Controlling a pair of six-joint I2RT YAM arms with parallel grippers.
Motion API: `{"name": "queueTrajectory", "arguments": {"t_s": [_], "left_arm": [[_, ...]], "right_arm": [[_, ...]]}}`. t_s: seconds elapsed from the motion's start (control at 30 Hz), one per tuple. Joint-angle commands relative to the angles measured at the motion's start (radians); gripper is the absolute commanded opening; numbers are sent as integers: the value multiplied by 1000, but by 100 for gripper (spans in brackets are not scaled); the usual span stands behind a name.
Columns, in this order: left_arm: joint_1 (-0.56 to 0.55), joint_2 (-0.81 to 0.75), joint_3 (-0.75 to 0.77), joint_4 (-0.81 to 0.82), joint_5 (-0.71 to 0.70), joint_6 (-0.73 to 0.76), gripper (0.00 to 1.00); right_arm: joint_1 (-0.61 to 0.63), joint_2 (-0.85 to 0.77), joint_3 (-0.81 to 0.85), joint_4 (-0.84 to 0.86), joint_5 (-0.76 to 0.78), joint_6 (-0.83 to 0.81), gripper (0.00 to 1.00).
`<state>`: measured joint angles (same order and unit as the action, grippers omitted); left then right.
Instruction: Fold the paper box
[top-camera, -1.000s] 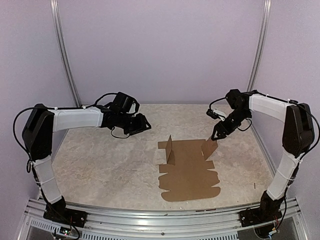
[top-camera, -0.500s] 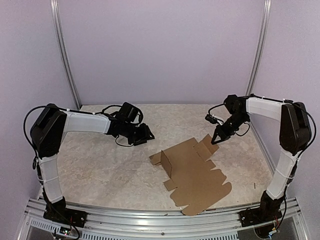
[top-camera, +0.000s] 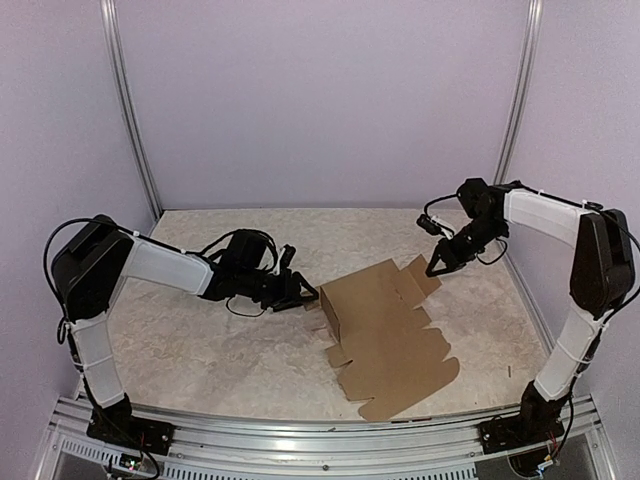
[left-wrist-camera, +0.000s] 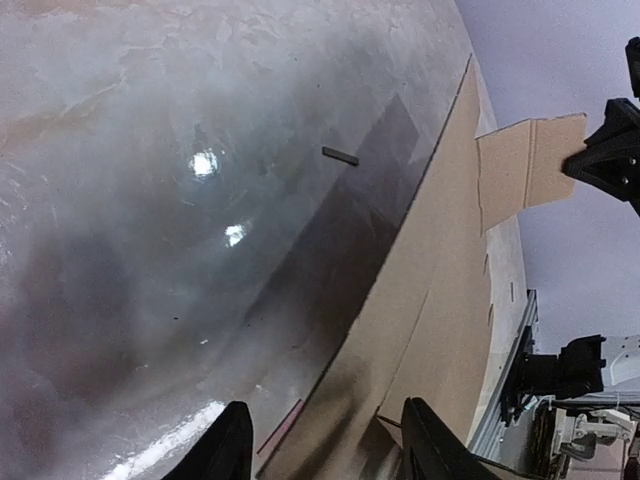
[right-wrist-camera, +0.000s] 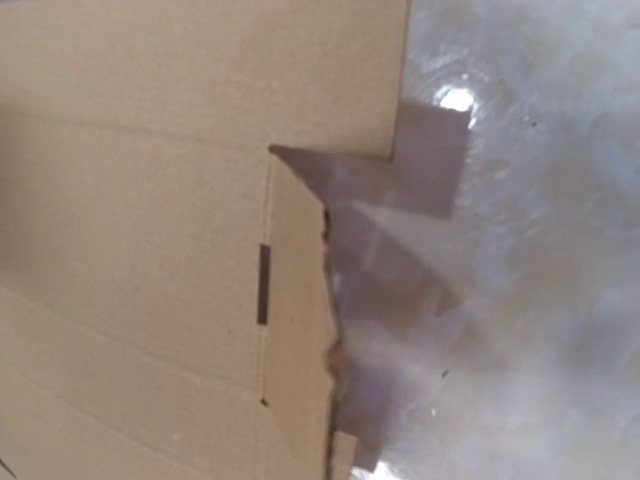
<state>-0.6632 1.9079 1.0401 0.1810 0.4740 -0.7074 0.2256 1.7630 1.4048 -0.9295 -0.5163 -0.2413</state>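
I see a mottled beige bench (top-camera: 200, 350) inside pale lilac walls (top-camera: 320, 100), with two claws and one paper box (top-camera: 385, 330) lying mostly flat mid-bench. Left of the box, my left arm (top-camera: 160, 265) stretches low, and the left claw (top-camera: 305, 296) is spread at the box's edge. At the box's far right corner, my right arm (top-camera: 545, 215) angles down, with the right claw (top-camera: 434, 268) pressed together on a raised flap.

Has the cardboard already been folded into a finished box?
No, the paper box lies mostly as a spread-out sheet on the table, with only side flaps raised.
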Motion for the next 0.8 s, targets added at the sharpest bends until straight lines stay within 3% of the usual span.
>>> {"name": "queueTrajectory", "arguments": {"t_s": [0.0, 0.33, 0.5, 0.63, 0.77], "left_arm": [[-4, -25, -26, 118, 93, -3, 43], [-4, -26, -11, 176, 96, 12, 5], [-7, -47, 69, 94, 116, 185, 0], [-42, -76, 162, -53, 127, 453, 0], [-82, -84, 257, -175, 114, 697, 0]], "right_arm": [[-17, -36, -22, 26, 5, 3, 0], [-16, -83, -41, 25, -30, -37, 3], [-16, -94, 180, -182, -67, -361, 37], [-16, -139, 333, -242, -53, -628, 66], [11, -155, 341, -221, -97, -844, 76]]}}
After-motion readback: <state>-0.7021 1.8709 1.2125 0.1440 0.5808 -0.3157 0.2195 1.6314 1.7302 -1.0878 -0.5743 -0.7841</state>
